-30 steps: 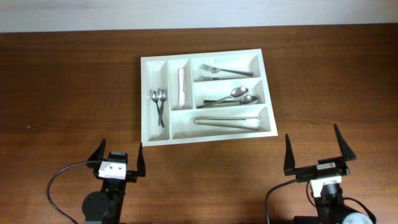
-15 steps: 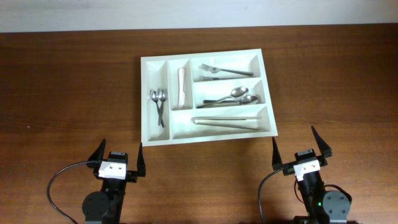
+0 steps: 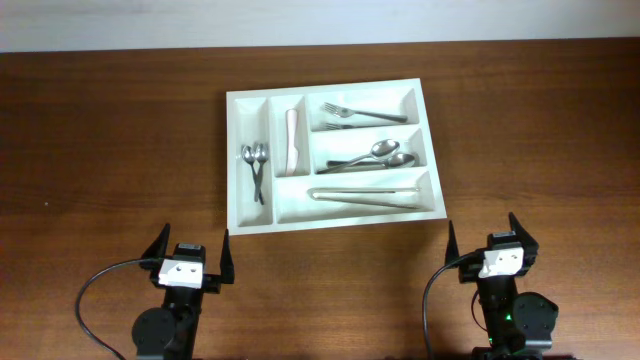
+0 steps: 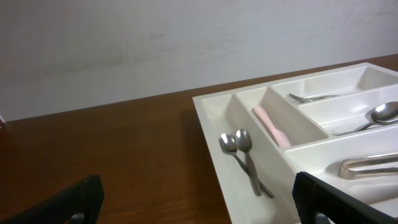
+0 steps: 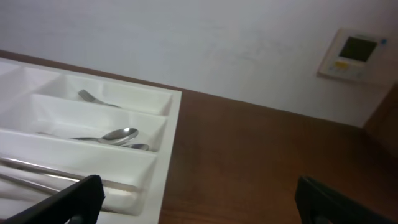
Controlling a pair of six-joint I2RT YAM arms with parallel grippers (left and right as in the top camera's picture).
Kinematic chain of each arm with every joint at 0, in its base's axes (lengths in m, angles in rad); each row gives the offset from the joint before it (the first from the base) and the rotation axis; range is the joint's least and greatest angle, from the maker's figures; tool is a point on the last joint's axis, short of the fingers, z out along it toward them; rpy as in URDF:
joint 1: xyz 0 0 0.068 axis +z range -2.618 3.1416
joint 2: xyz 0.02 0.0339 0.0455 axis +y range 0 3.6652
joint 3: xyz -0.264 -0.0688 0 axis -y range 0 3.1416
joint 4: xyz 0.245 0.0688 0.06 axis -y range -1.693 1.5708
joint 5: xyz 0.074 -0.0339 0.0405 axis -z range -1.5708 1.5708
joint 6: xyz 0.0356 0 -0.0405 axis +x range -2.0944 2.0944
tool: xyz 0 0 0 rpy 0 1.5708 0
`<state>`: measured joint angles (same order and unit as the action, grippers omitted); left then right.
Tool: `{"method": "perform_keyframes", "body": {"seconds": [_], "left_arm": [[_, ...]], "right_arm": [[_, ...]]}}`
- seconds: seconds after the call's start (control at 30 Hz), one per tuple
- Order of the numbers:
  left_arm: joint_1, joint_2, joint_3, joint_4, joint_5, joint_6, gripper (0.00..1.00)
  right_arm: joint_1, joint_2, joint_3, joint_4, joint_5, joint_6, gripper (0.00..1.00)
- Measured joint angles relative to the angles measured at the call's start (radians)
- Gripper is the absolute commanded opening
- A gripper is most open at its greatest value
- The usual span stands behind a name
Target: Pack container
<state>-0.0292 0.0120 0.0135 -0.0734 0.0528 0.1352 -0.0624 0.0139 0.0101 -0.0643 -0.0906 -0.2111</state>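
The tray (image 3: 247, 115), smooth white plastic with rounded walls, lies flat on the dark wood-grain surface (image 3: 100, 150). Bare wood runs wide on either side of the tray and in a narrower band along its near rim. The left gripper (image 3: 195, 232) stands off the tray's near left corner and the right gripper (image 3: 482, 222) off its near right corner. Each is apart from the rim, spread wide and empty.

In the tray, two teaspoons (image 3: 255, 158) lie in the leftmost upright slot and a pale pink handle (image 3: 292, 140) in the next. Forks (image 3: 365, 113) fill the far long slot, spoons (image 3: 375, 153) the middle one, and metal tongs (image 3: 365, 193) the near one.

All the views show the white wall (image 4: 155, 43) behind the tray. The right wrist alone catches a wall panel (image 5: 356, 55).
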Motion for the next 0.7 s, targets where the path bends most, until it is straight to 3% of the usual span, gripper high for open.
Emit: {"method": "perform_keyframes", "body": {"seconds": [0.7], "left_arm": [[0.000,0.000,0.000,0.000,0.000,0.000,0.99]], "right_arm": [[0.000,0.000,0.000,-0.003,0.016,0.003,0.99]]}}
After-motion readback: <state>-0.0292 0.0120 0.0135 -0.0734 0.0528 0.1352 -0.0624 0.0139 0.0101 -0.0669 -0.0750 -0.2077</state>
